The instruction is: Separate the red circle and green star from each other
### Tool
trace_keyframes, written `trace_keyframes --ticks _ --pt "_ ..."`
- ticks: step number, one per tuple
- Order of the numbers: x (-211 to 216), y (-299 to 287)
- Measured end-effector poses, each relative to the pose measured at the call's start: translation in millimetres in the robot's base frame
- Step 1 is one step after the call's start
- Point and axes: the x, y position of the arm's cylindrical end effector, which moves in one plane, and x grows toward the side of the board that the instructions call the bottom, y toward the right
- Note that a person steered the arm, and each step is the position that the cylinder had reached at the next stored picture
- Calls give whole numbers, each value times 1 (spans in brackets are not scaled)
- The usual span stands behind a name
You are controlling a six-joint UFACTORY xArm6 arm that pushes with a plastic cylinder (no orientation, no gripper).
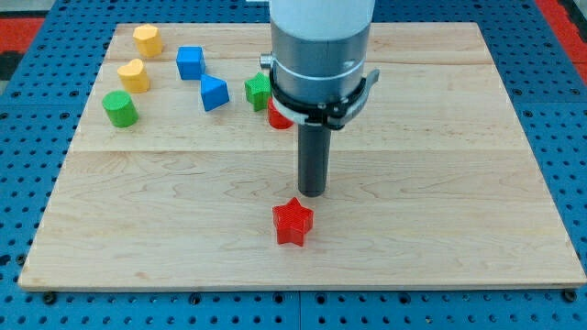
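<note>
Red and largely hidden behind the arm's body, the red circle (278, 115) seems to touch the green star (259, 91) at the board's far middle, while my tip (313, 192), a bare rod holding nothing, stands just behind the near red star (293, 222).

Bright, even overhead light; sharp focus, soft short shadows, faint sheen on wood.

My tip (314, 192) just behind red star (293, 222), mid-board (440, 183)
</note>
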Motion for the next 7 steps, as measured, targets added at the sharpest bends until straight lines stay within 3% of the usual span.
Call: trace_keyframes --ticks 2,3,4,6,7 --pt "-11 1" --pt "-38 -85" --pt "-88 -121" --pt "-167 -73" --pt "-167 -57"
